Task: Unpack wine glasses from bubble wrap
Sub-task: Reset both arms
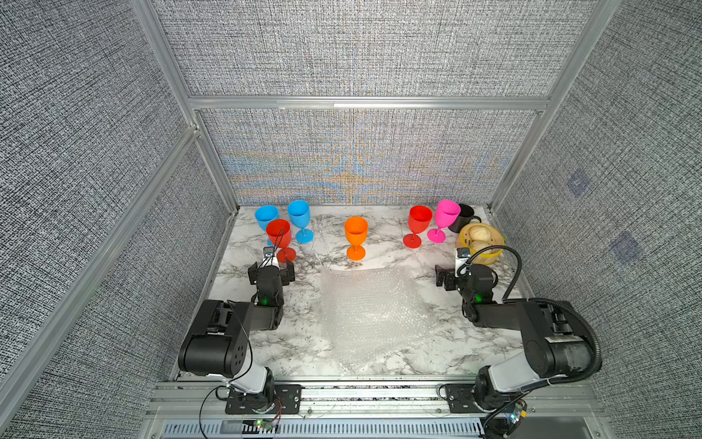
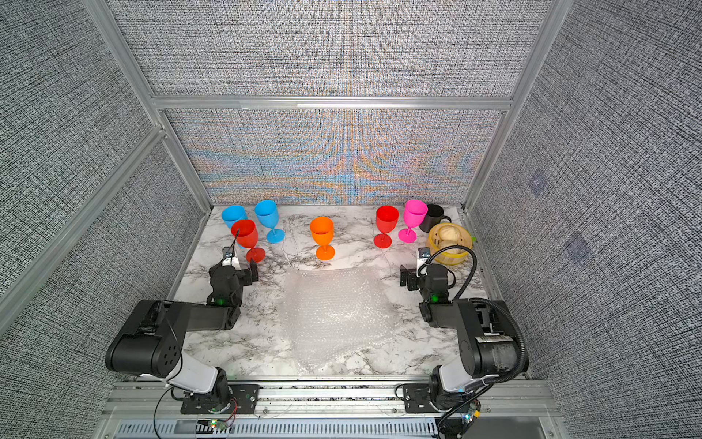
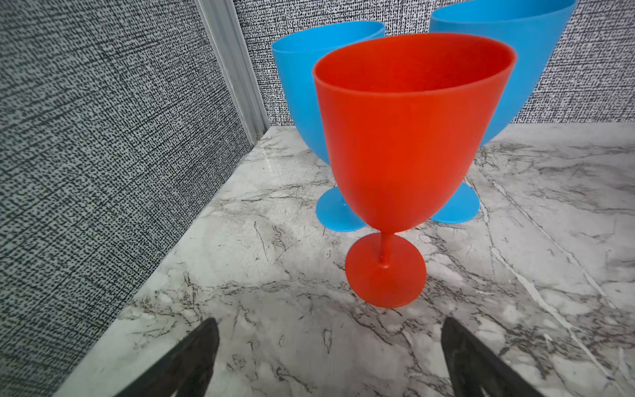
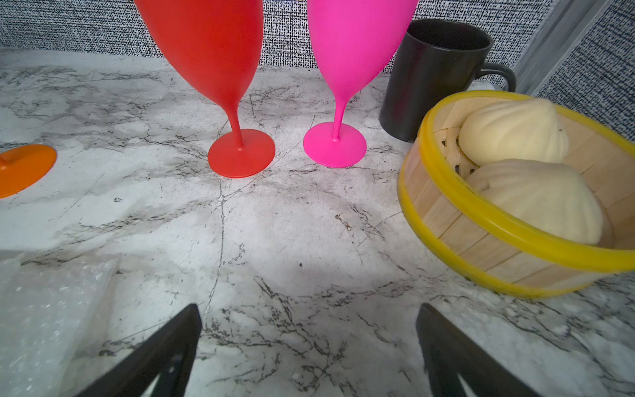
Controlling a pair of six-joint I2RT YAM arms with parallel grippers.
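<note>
Bright even light, soft shadows, moiré shimmer

black mug (image 4: 429, 75), steamer (image 4: 446, 223) — two buns (image 4: 512, 130), marbled tabletop (image 4: 275, 223)

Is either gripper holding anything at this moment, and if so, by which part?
Nothing is held. The left gripper and the right gripper are both open and empty.
</note>
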